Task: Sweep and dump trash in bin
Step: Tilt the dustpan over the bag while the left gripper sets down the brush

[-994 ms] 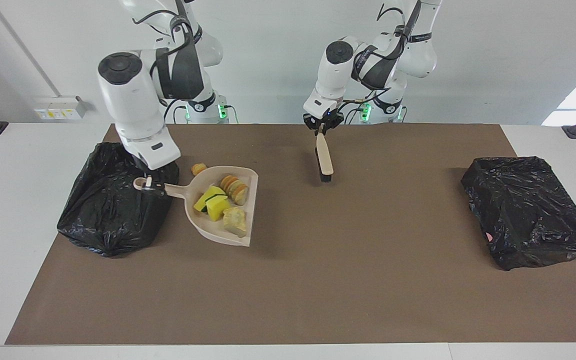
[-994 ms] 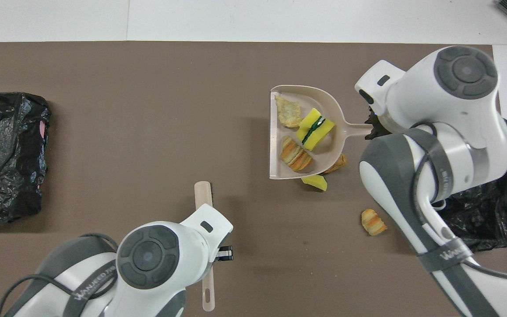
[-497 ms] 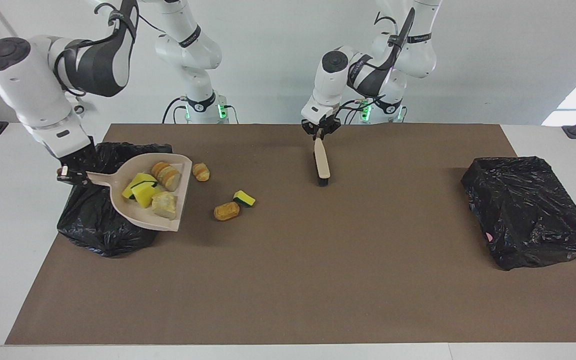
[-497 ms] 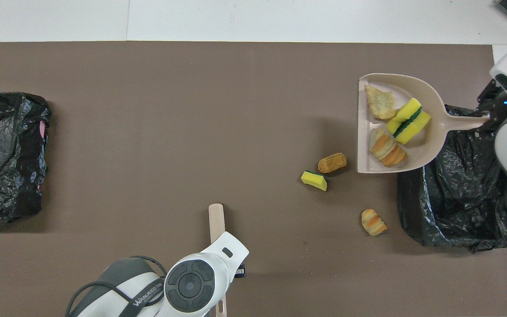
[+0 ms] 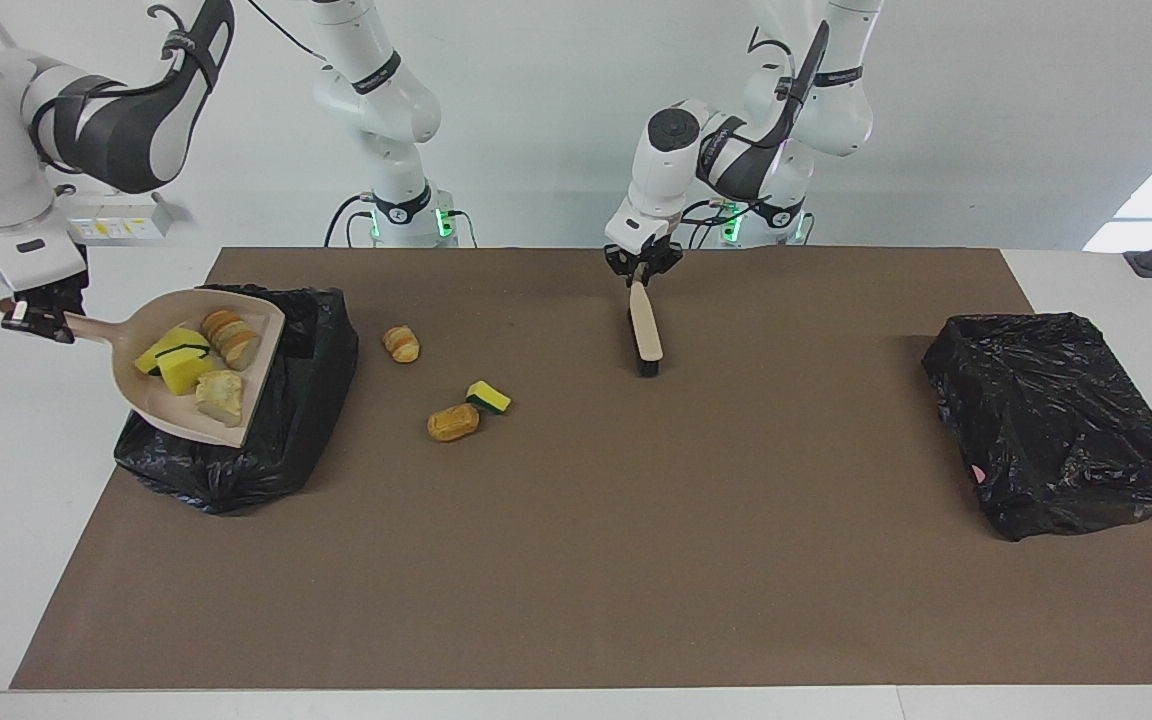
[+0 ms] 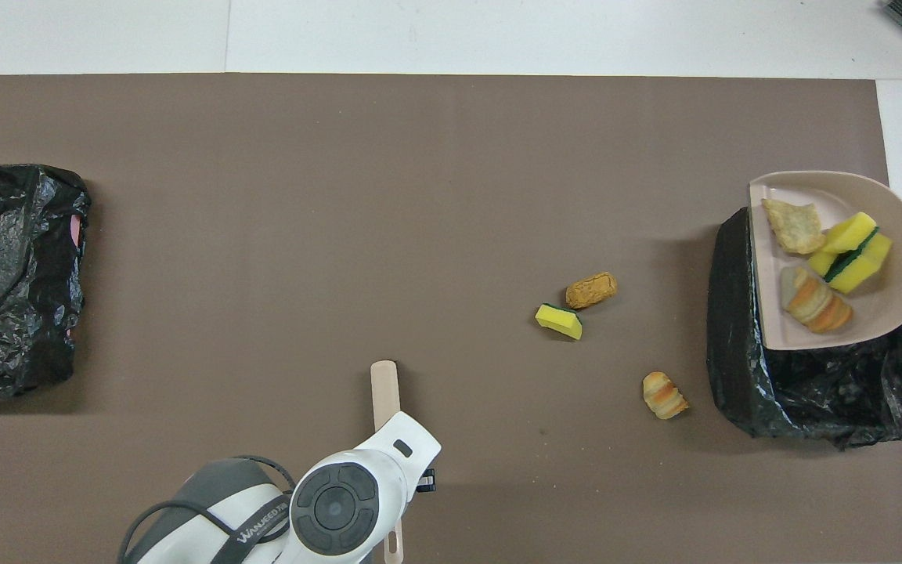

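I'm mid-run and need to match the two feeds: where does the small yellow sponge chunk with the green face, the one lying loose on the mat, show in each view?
Facing view: the loose sponge chunk lies left of centre, just above and right of a brown bread piece.
Overhead view: it lies right of centre, just below and left of that bread piece.
Shared landmark: the bread piece beside it.
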